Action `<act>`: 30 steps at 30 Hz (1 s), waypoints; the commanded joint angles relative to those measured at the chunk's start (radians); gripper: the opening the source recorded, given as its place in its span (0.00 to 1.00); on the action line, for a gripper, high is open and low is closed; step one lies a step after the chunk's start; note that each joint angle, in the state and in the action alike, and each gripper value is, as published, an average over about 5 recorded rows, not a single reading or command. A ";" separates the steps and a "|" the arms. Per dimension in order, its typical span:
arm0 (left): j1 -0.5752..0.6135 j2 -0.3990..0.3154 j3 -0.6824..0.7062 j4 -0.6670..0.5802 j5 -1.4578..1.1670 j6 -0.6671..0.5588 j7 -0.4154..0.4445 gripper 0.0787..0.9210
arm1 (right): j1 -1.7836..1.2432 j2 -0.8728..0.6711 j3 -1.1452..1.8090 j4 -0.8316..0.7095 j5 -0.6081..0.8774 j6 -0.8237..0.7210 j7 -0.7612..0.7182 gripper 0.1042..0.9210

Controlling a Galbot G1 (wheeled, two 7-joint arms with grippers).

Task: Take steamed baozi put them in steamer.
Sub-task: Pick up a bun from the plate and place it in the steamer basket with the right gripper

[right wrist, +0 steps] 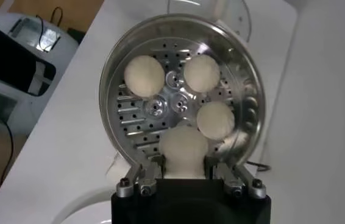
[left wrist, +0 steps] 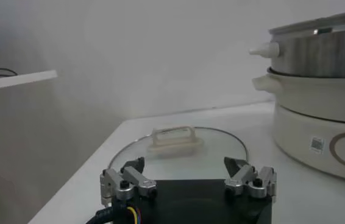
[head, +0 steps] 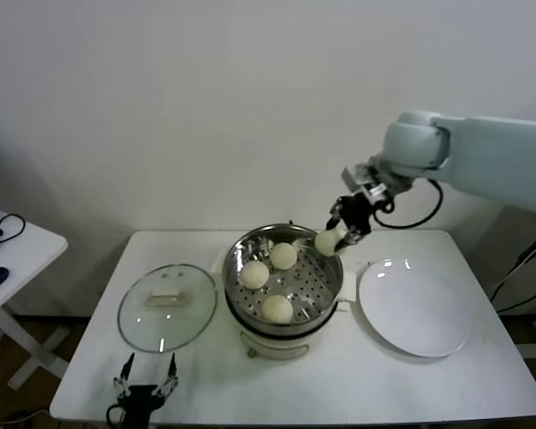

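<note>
The shiny steamer (head: 326, 288) stands mid-table on its cream base and holds three cream-white baozi (head: 255, 273), (head: 283, 256), (head: 276, 309). My right gripper (head: 336, 238) is shut on a fourth baozi (head: 327, 242) and holds it over the steamer's right rim. In the right wrist view this baozi (right wrist: 183, 152) sits between the fingers above the perforated floor (right wrist: 160, 108), with the three others (right wrist: 144, 76) beyond it. My left gripper (head: 145, 382) is open and empty, low at the table's front-left edge, and also shows in its own wrist view (left wrist: 188, 176).
A round glass lid (head: 167, 306) lies left of the steamer, just ahead of the left gripper (left wrist: 175, 146). A flat white plate (head: 414, 308) lies to the steamer's right. A side table (head: 9, 259) with cables stands at far left.
</note>
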 commanded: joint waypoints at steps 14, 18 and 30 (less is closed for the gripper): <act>-0.008 -0.006 -0.012 0.015 -0.002 -0.005 -0.001 0.88 | -0.353 0.091 0.108 -0.037 -0.247 -0.064 0.125 0.43; -0.008 -0.007 -0.011 0.016 -0.002 -0.008 -0.001 0.88 | -0.359 0.095 0.118 -0.050 -0.254 -0.065 0.139 0.44; -0.001 -0.004 -0.013 0.007 -0.004 -0.011 0.000 0.88 | -0.193 0.051 0.075 -0.015 -0.119 -0.049 0.109 0.75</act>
